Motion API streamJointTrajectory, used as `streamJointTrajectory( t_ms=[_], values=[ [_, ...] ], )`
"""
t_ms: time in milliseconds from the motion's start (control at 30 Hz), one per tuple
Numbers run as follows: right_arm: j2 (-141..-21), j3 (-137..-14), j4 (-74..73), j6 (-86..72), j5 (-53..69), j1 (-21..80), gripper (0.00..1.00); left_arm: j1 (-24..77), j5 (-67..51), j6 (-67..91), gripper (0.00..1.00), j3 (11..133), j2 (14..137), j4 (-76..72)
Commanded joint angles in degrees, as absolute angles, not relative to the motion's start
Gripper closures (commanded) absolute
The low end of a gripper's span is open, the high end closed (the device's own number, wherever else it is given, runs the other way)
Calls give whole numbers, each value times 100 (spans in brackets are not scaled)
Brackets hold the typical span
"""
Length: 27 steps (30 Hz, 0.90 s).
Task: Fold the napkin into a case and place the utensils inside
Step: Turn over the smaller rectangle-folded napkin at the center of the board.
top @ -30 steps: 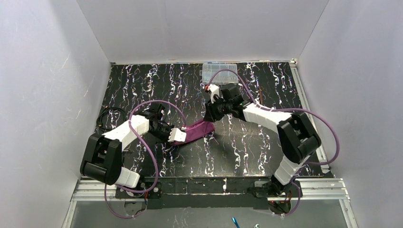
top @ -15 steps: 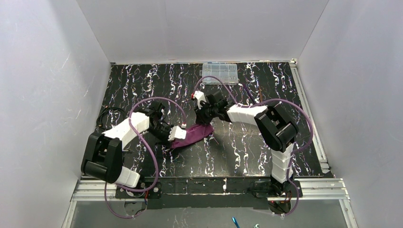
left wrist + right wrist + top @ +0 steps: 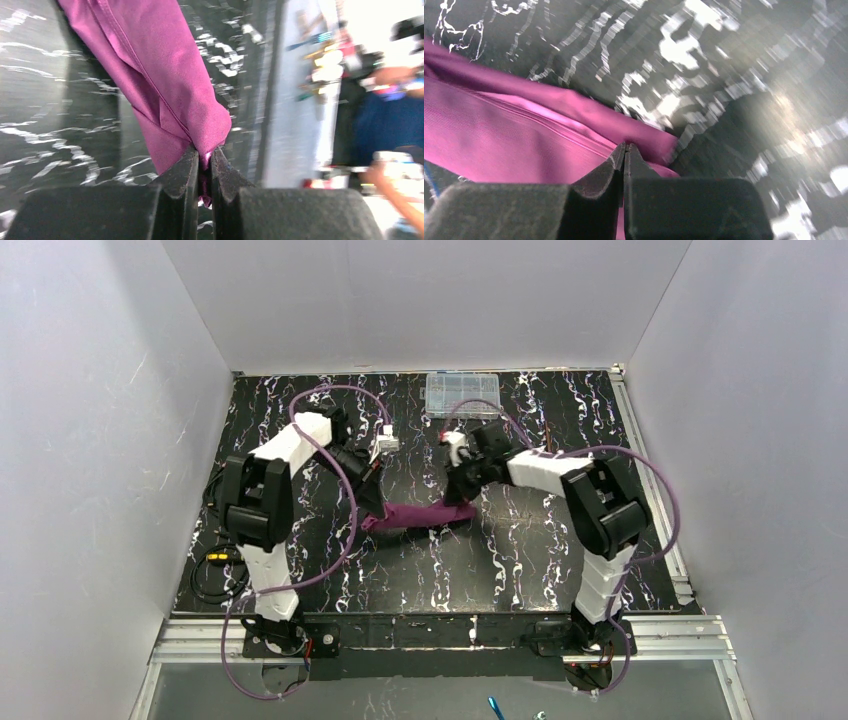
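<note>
The plum-purple napkin (image 3: 418,514) is a narrow folded band stretched between my two grippers at mid-table. My left gripper (image 3: 374,510) reaches down onto its left end. In the left wrist view the left gripper (image 3: 204,153) is shut, with a bunched corner of the napkin (image 3: 165,85) pinched between the jaws. My right gripper (image 3: 465,498) is at the right end. Seen from the right wrist, the right gripper (image 3: 625,146) is shut on a fold of the napkin (image 3: 499,145). A thin copper-brown utensil (image 3: 548,437) lies to the right of the right wrist. The purple one is not distinguishable.
A clear plastic compartment box (image 3: 461,394) stands at the back edge of the black marbled table (image 3: 500,560). Loose black cables (image 3: 213,568) lie by the left arm's base. White walls enclose the table on three sides.
The right gripper has closed on the napkin's right end. The left arm has swung back and up, still holding the left end. The napkin is now pulled out into a longer band.
</note>
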State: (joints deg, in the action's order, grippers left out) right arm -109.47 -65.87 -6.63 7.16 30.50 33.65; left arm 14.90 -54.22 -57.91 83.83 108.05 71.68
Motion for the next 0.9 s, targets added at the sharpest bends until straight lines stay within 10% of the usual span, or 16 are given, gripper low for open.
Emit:
streamJointTrajectory(
  t_ms=[0,333,867],
  values=[
    [-10238,-6335,-1177,132,3704,2561,90,1431,-7224,-5551,100,8467,11222,8989],
    [-10094,-7511,-1431,-70,4350,2307,84,1462,-9580,-5369,100,9099,11305,9633],
    [-11668,-8394,-820,-397,4140,2898,89,1827,-9244,-6118,100,8813,11331,9632]
  ],
)
